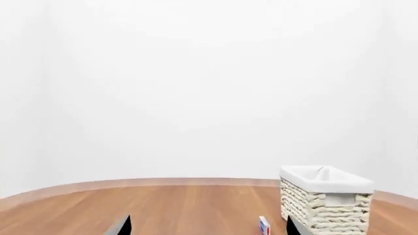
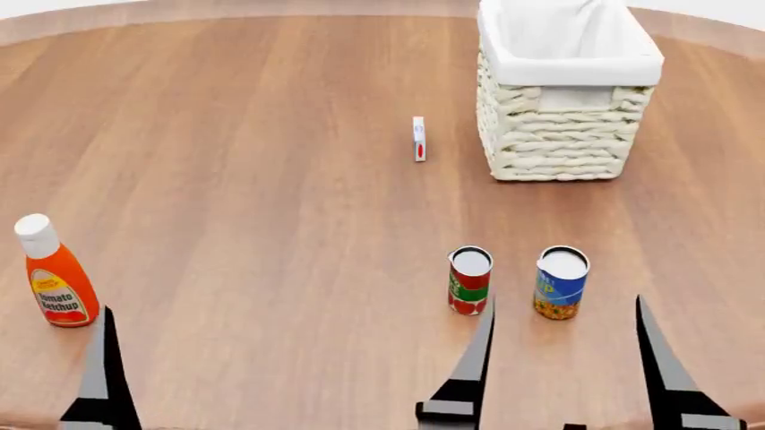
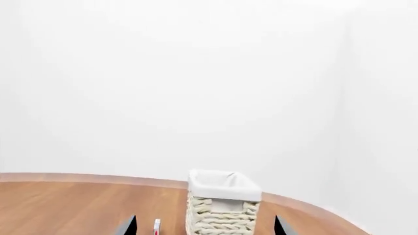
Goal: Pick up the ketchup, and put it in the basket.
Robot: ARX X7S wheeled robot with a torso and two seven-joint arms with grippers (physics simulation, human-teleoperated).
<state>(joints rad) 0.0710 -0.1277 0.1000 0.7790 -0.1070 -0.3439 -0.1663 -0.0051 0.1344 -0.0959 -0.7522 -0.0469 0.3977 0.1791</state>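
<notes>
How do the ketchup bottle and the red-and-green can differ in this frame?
The ketchup bottle is taller, with a tapered neck and white cap; the red-and-green can is a short, straight cylinder. The bottle stands alone at the table's left, while the can stands beside a blue-and-yellow can on the right. Both stand upright, untouched.

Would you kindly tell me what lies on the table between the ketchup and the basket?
In the head view, mostly bare wood separates the ketchup from the basket; only a small white box stands upright near the basket.
</notes>
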